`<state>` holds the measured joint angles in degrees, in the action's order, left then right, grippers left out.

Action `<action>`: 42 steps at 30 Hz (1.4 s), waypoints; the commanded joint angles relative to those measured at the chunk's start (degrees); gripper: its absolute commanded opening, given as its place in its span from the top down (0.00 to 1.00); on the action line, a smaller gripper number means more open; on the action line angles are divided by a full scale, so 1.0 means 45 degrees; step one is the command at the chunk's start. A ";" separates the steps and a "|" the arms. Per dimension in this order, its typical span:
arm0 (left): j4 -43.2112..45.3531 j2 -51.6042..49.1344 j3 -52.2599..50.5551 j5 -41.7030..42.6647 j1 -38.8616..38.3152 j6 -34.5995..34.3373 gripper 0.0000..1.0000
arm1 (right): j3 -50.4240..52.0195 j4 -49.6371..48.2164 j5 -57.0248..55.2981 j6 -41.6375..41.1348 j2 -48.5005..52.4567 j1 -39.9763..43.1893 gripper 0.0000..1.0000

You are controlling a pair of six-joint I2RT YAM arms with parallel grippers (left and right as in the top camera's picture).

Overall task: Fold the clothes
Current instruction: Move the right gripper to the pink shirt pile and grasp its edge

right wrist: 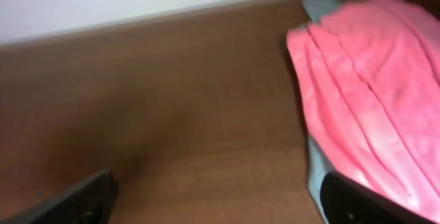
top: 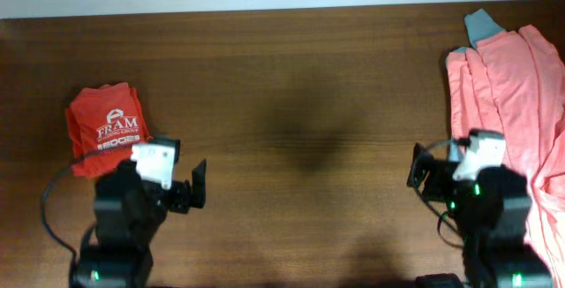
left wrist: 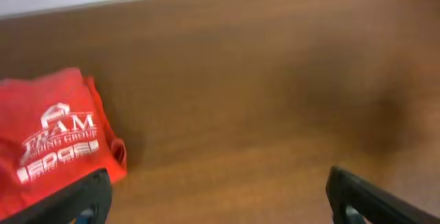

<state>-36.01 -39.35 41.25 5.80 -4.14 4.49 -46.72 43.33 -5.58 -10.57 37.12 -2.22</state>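
Note:
The salmon-pink top [top: 512,85] lies crumpled at the right edge of the table, also in the right wrist view [right wrist: 371,93]. My right gripper [top: 441,166] is open and empty, just left of the top's lower edge; in its wrist view [right wrist: 216,200] its right finger sits by the fabric. My left gripper [top: 169,175] is open and empty at the front left; its wrist view [left wrist: 216,200] shows bare table between the fingers.
A folded red shirt with white "FRAM" print [top: 108,127] lies at the left, right by the left gripper [left wrist: 55,138]. A pale grey-blue garment [top: 481,25] pokes out under the pink top [right wrist: 317,5]. Brown wooden table [top: 300,102].

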 commanded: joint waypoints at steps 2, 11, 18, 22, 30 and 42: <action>-0.1365 -0.1768 0.1685 0.0452 -0.0068 -0.0126 0.01 | -0.2293 0.1355 -0.0588 0.1001 0.3133 0.0097 0.01; -0.1540 -0.2220 0.1889 0.0724 -0.0068 -0.0131 0.01 | -0.2851 0.1632 -0.1015 0.1263 0.8354 0.3993 0.01; -0.1535 -0.2225 0.1889 0.0724 -0.0073 -0.0131 0.01 | -0.2851 0.1214 -0.0908 0.1253 1.1691 0.6285 0.10; -0.1540 -0.2229 0.1889 0.0733 -0.0073 -0.0131 0.01 | -0.2851 0.0729 -0.0923 0.1253 1.2726 0.6606 0.16; -0.1540 -0.2229 0.1889 0.0724 -0.0068 -0.0126 0.01 | -0.2851 0.0112 -0.1336 0.1253 1.3075 0.6606 0.38; -0.1540 -0.2229 0.1889 0.0724 -0.0073 -0.0131 0.01 | -0.2851 0.0078 -0.1588 0.1282 1.3075 0.6606 0.40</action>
<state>-43.09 -49.41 48.56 8.21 -4.14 4.49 -58.63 43.66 -11.03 -4.51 95.53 27.31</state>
